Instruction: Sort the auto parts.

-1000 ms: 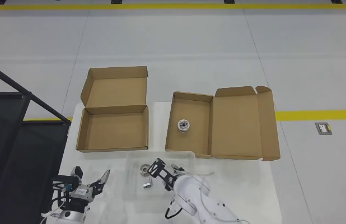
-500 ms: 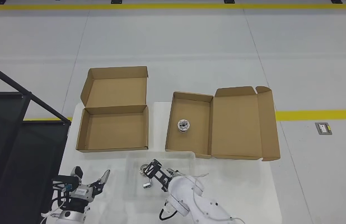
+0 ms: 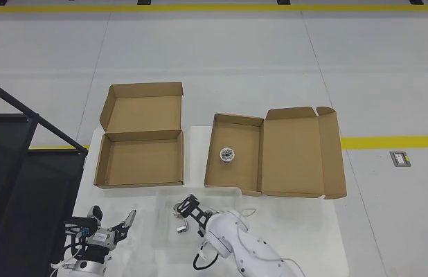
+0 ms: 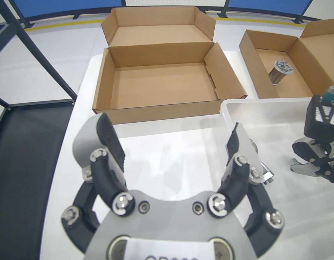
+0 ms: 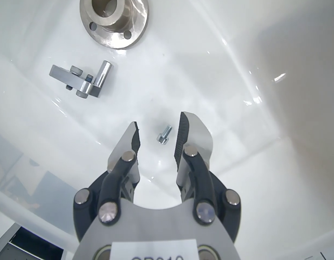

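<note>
Glossy, smooth white plastic bin (image 5: 251, 41); satin brushed-metal flange (image 5: 116, 32); shiny polished metal bracket (image 5: 74, 78); bright metal bolt (image 5: 164, 136). Matt cardboard boxes (image 3: 141, 163).

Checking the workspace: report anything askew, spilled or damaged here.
Nothing stands out. The flange, bracket and small bolt lie loose inside the clear bin; the empty cardboard box and the one-part box sit open, intact.

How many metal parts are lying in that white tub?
3: a flange, a bracket beside it, and a bolt between the jaws of the open right gripper. More may be hidden.
</note>
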`<move>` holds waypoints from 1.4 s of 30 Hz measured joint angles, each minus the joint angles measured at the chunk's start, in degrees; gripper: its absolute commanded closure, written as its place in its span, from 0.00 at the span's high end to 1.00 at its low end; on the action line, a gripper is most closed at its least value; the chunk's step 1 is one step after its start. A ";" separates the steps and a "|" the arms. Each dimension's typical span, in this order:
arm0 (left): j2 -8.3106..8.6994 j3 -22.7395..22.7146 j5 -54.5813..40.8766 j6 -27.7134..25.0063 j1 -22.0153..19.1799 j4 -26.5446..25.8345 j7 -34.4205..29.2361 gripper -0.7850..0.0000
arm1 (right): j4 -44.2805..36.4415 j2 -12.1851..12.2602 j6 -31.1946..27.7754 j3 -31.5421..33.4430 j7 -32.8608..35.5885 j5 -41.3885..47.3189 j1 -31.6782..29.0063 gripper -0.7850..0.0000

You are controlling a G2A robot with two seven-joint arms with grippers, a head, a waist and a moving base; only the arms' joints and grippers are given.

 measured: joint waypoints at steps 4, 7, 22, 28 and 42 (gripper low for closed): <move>0.00 0.00 0.00 0.00 0.00 0.00 0.00 1.00 | 1.32 -0.44 0.61 0.18 0.72 0.48 0.83 0.36; 0.00 0.00 0.00 0.00 0.00 0.00 0.00 1.00 | 2.26 -0.74 0.86 0.36 1.13 1.15 1.32 0.35; 0.00 0.00 0.00 0.00 0.00 0.00 0.00 1.00 | 5.06 -1.69 0.14 1.02 2.05 3.30 2.28 0.24; 0.00 0.00 0.00 0.00 0.00 0.00 0.00 1.00 | 6.06 -1.96 0.42 1.25 2.98 3.32 2.67 0.20; 0.00 0.00 0.00 0.00 0.00 0.00 0.00 1.00 | 1.36 -1.50 -1.80 3.45 -0.32 2.10 1.46 0.00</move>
